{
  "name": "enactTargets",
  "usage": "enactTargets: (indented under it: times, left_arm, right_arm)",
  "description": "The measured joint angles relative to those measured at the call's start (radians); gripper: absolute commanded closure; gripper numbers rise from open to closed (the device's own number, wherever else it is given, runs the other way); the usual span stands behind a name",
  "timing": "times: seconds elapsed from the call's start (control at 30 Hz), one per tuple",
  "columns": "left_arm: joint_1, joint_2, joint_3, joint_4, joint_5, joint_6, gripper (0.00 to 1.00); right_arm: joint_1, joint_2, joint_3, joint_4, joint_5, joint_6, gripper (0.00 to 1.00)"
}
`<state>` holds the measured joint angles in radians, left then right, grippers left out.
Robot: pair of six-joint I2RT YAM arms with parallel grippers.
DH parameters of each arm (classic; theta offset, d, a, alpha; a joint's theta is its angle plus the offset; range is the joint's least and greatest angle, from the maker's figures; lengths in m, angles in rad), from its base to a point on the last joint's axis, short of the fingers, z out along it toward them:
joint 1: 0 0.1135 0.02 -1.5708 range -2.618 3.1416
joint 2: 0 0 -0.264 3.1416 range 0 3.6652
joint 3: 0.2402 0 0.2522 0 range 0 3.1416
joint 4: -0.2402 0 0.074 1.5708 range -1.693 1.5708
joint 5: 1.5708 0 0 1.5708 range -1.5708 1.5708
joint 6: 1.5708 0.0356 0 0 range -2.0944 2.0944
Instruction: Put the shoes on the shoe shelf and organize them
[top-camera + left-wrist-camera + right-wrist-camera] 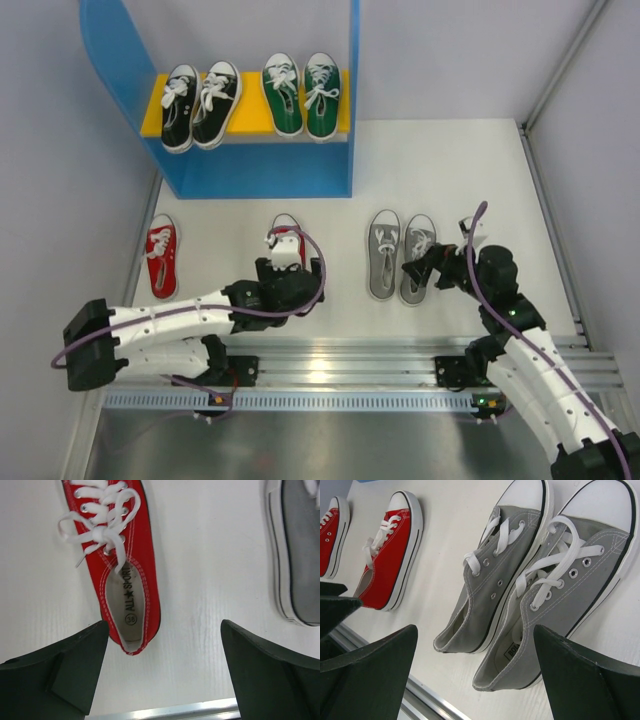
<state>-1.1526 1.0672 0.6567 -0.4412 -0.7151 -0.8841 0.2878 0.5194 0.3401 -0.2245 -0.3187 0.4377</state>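
The blue shoe shelf (250,180) stands at the back, with the black pair (200,105) and the green pair (302,95) on its yellow board. One red shoe (161,258) lies on the table at the left. The other red shoe (287,228) (117,555) lies just ahead of my left gripper (287,266) (164,630), which is open and empty, its jaws behind the heel. The grey pair (400,255) (530,590) lies side by side at centre right. My right gripper (418,268) (475,635) is open and empty, its jaws above the right grey shoe without touching it.
A metal rail (340,362) runs along the near table edge behind both grippers. Grey walls close in on the left and right. The shelf's tall blue side panels (352,60) flank the yellow board. White table surface lies below the yellow board in front of the shelf.
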Motion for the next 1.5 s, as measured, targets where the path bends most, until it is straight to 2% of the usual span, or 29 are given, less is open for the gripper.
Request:
enactTargets:
  times: [0.27, 0.4, 0.63, 0.77, 0.9, 1.07, 1.13, 1.2, 1.23, 1.27, 1.5]
  left_arm:
    - [-0.18, 0.15, 0.001, -0.14, -0.263, -0.252, 0.02]
    - [-0.188, 0.208, -0.002, -0.162, -0.328, -0.355, 0.02]
    - [-0.189, 0.21, -0.079, -0.168, -0.398, -0.504, 0.01]
    - [-0.189, 0.219, -0.109, -0.125, -0.42, -0.5, 0.05]
    - [-0.189, 0.216, -0.192, 0.104, -0.416, -0.351, 0.12]
    - [-0.171, 0.221, -0.236, 0.278, -0.397, -0.22, 0.16]
    - [-0.156, 0.226, -0.238, 0.343, -0.389, -0.182, 0.23]
    - [-0.14, 0.234, -0.242, 0.391, -0.38, -0.146, 0.38]
    - [-0.134, 0.237, -0.246, 0.41, -0.374, -0.129, 0.85]
    - [-0.13, 0.24, -0.249, 0.432, -0.369, -0.115, 1.0]
    - [-0.124, 0.242, -0.254, 0.433, -0.377, -0.093, 1.0]
  right_arm:
    - [0.005, -0.001, 0.0, 0.0, 0.001, 0.0, 0.01]
    - [0.005, -0.002, 0.0, -0.001, 0.002, -0.001, 0.01]
    - [0.005, 0.0, 0.0, -0.001, 0.003, -0.001, 0.01]
    - [0.006, 0.009, 0.0, 0.0, 0.003, -0.001, 0.0]
    - [0.01, 0.014, 0.0, -0.002, 0.003, -0.001, 0.01]
    - [0.013, 0.016, 0.0, -0.003, 0.004, -0.001, 0.01]
    - [0.013, 0.016, 0.0, -0.004, 0.004, -0.001, 0.01]
    - [0.013, 0.016, 0.0, -0.004, 0.004, -0.001, 0.01]
    - [0.013, 0.016, 0.0, -0.004, 0.004, -0.001, 0.0]
    - [0.013, 0.016, 0.0, -0.005, 0.004, -0.001, 0.0]
    - [0.013, 0.015, 0.0, -0.006, 0.004, -0.002, 0.01]
